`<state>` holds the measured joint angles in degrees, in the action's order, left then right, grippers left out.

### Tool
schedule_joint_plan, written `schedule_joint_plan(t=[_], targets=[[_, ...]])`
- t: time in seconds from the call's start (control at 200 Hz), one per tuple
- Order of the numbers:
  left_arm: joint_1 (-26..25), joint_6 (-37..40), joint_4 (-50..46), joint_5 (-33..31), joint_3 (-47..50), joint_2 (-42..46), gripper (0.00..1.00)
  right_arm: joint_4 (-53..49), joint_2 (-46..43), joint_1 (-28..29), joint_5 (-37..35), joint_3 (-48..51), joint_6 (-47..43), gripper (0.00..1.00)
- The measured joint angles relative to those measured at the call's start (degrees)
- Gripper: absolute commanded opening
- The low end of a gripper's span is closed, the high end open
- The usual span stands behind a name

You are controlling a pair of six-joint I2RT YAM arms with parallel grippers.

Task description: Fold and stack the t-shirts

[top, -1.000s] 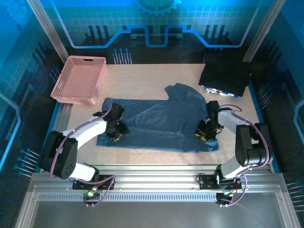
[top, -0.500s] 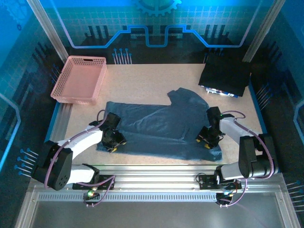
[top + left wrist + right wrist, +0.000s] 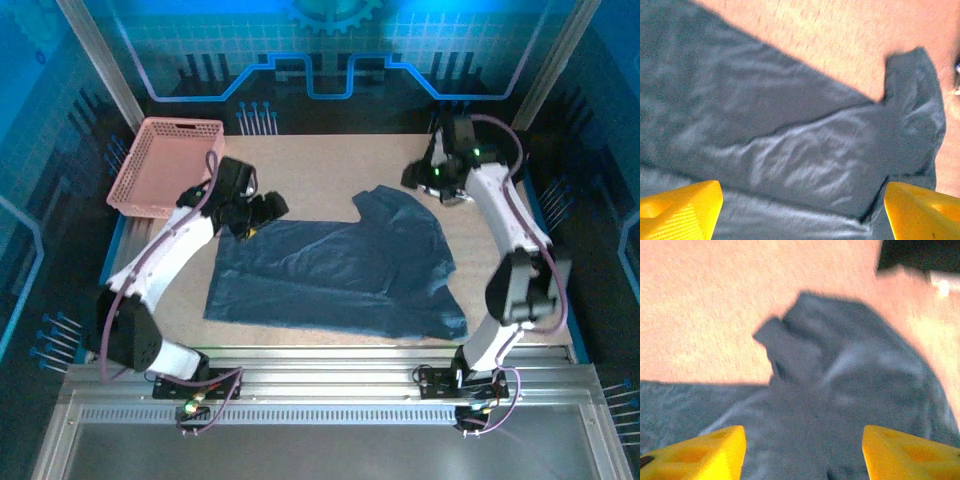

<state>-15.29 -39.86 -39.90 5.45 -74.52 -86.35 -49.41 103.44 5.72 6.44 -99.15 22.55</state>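
left gripper (image 3: pixel 258 212) at 10 o'clock of t-shirt (image 3: pixel 335 275), right gripper (image 3: pixel 437 180) at 1 o'clock | we see both jaws apart, empty | risk: rumpled sleeve (image 3: pixel 385 203) gets pinched doubled, skewing fold

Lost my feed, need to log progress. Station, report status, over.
Left gripper open above T-shirt; right gripper open near its sleeve. T-shirt spread on table, sleeve sticking out. Pink basket far left, off the T-shirt.
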Motion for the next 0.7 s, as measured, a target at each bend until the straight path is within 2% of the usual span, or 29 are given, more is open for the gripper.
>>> schedule_joint_plan(t=[0.175,0.335,0.445,0.695], targets=[[6.2,6.0,3.1,3.5,-3.1,-10.4,0.80,-2.5,20.2,0.7,0.0,-20.1,-7.2,0.59],[9.4,10.1,3.4,5.0,-5.1,-17.4,0.79,-5.9,32.9,2.6,-1.0,-29.9,-11.5,0.58],[10.6,11.6,4.0,5.8,-5.6,-19.1,0.79,-7.3,37.6,4.0,-3.1,-32.5,-13.2,0.57],[12.9,13.9,4.7,6.2,-5.7,-19.2,0.79,-8.0,41.7,4.3,-6.3,-35.3,-15.4,0.56]])
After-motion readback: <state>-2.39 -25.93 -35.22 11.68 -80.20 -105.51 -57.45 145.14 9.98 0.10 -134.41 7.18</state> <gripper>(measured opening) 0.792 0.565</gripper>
